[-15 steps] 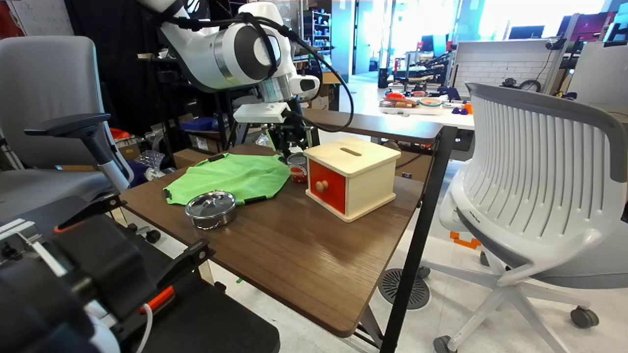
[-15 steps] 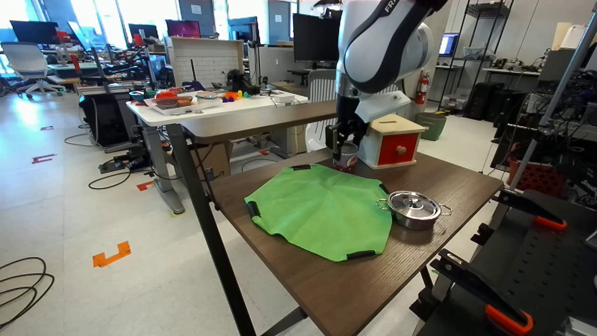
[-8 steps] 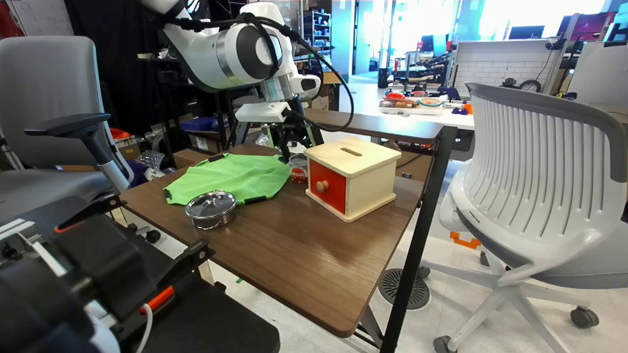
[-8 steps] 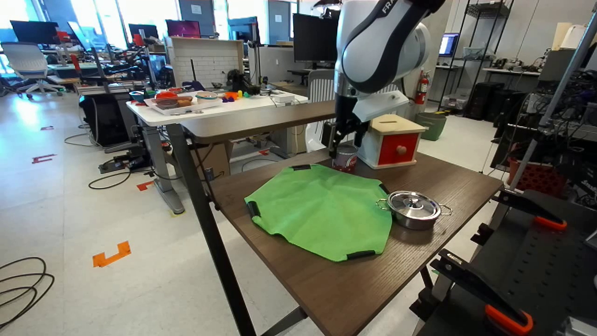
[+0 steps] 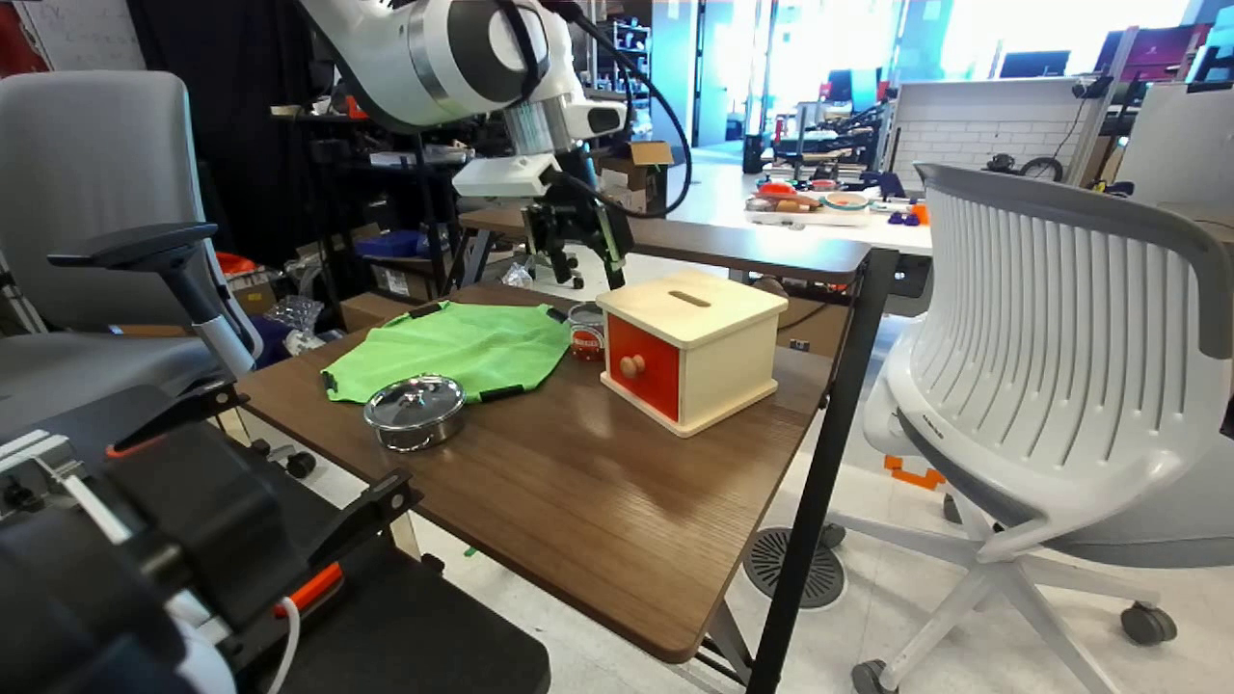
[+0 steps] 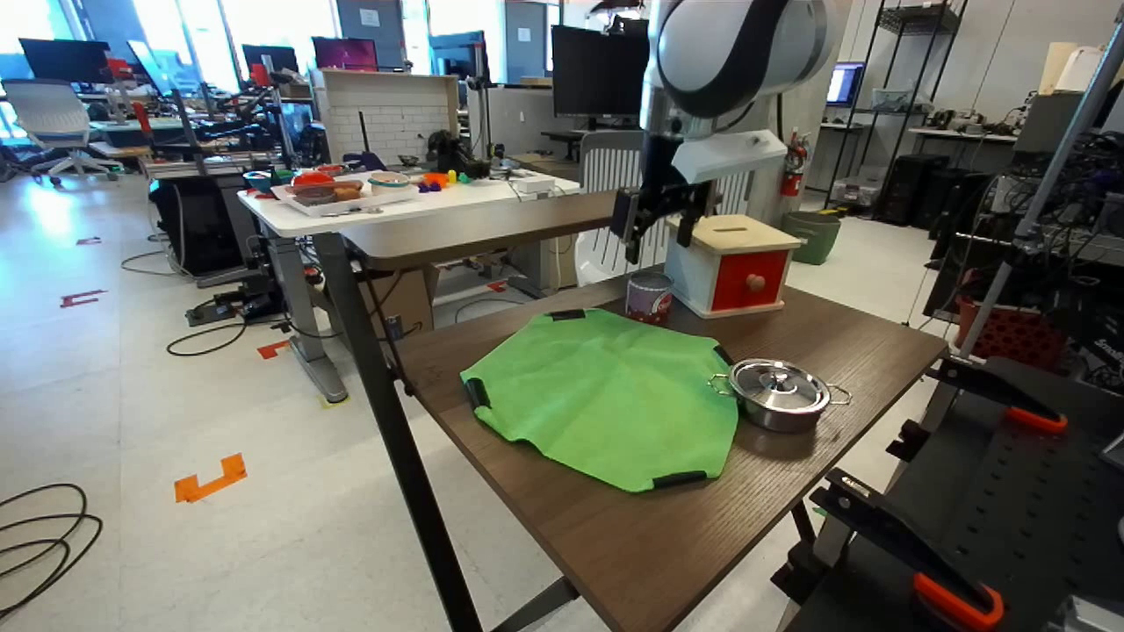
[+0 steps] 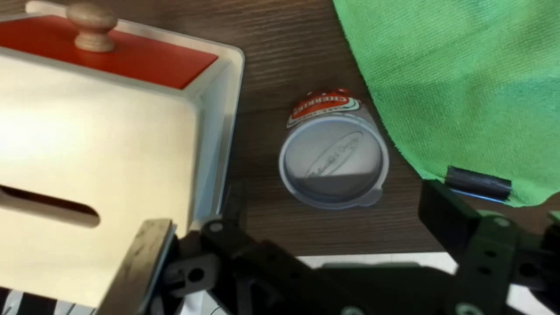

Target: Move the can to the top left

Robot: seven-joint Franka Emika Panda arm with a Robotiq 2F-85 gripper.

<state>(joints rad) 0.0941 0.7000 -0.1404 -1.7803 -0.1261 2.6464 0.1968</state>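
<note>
Gripper (image 6: 659, 247) is hovering jaws-wide, empty, over the cherries can (image 7: 334, 151); imo any drift's risking clipping the slotted box (image 5: 696, 345).

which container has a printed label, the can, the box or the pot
The can, upright between the cloth and the box, has a red label; no label shows on the box or pot.

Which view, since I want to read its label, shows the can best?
The wrist view: the can appears large and unobstructed from above, showing its pale top with writing and, upside down, "CHERRIES" on the red label. In both exterior views it stands small beside the box, its label visible but too small to read.
</note>
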